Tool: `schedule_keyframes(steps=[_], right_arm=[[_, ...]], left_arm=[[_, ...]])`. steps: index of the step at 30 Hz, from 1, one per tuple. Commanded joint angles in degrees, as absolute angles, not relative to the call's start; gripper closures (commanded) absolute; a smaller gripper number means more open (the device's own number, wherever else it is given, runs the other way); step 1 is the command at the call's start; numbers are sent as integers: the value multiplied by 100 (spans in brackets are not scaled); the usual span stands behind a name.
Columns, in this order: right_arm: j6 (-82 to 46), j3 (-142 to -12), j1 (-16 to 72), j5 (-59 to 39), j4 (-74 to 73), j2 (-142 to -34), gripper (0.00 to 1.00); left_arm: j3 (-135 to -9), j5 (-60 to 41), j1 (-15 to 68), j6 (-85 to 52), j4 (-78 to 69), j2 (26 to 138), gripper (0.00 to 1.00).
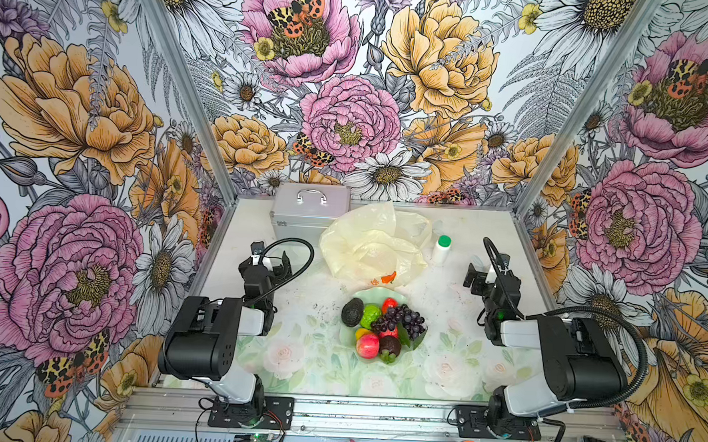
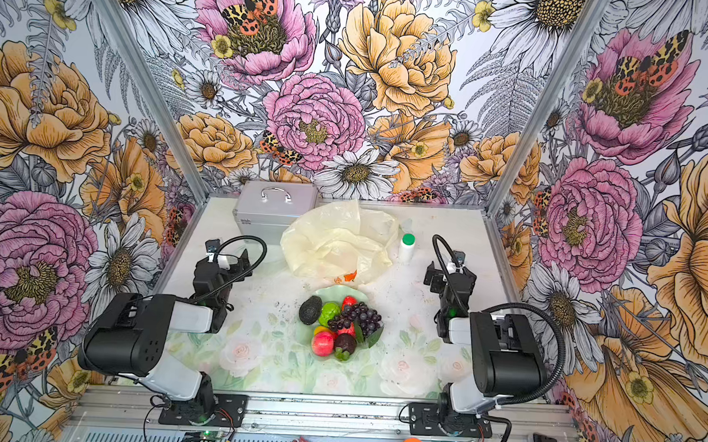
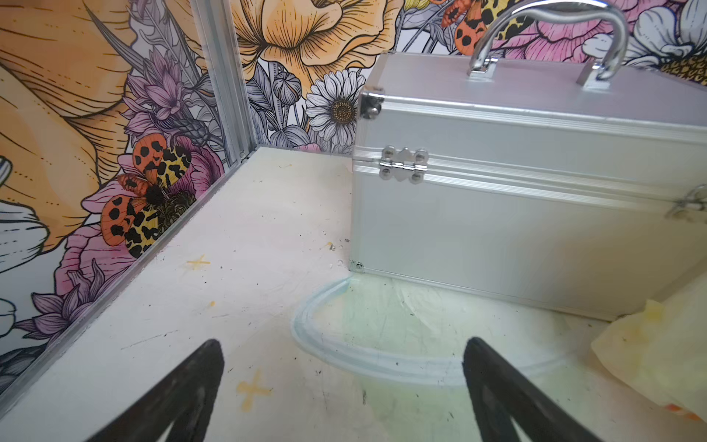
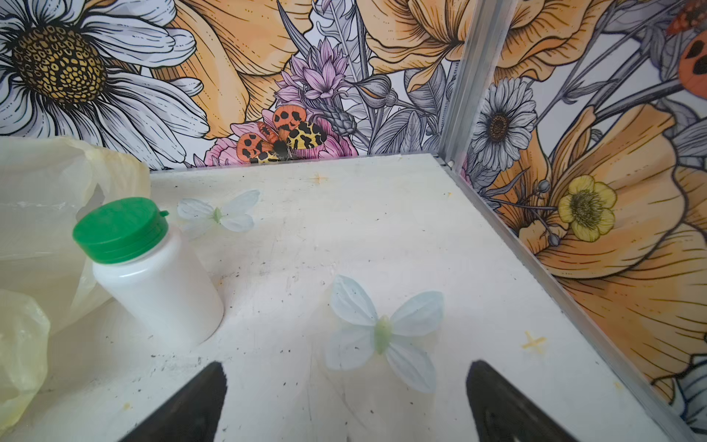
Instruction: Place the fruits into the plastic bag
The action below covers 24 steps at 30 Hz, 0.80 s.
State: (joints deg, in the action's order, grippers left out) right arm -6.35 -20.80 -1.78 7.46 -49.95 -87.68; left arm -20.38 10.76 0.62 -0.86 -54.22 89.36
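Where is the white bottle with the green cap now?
In both top views the white bottle stands upright toward the back of the table, beside the right edge of the plastic bag.

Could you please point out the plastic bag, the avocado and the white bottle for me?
plastic bag (image 1: 367, 247): in a top view, on its crinkled middle.
avocado (image 1: 352, 312): in a top view, on the middle of its dark skin.
white bottle (image 4: 160, 291): in the right wrist view, on its white body below the green cap.

I see glossy plastic fruits (image 1: 397, 320), a thin crinkly bag (image 1: 369, 248), a brushed metal case (image 3: 516, 214), a scuffed matt table (image 3: 248, 237).
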Motion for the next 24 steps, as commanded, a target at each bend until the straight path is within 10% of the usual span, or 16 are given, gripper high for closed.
schedule_keyframes(steps=[1, 24], right_arm=[[-624, -2162, -149, 821, -5099, -8789, 1], [-657, -2175, -175, 824, -5011, -8717, 0]], left_arm=[[-2118, 1126, 84, -2, -5473, 8887, 1], [-2537, 991, 10, -29, -4351, 8478, 1]])
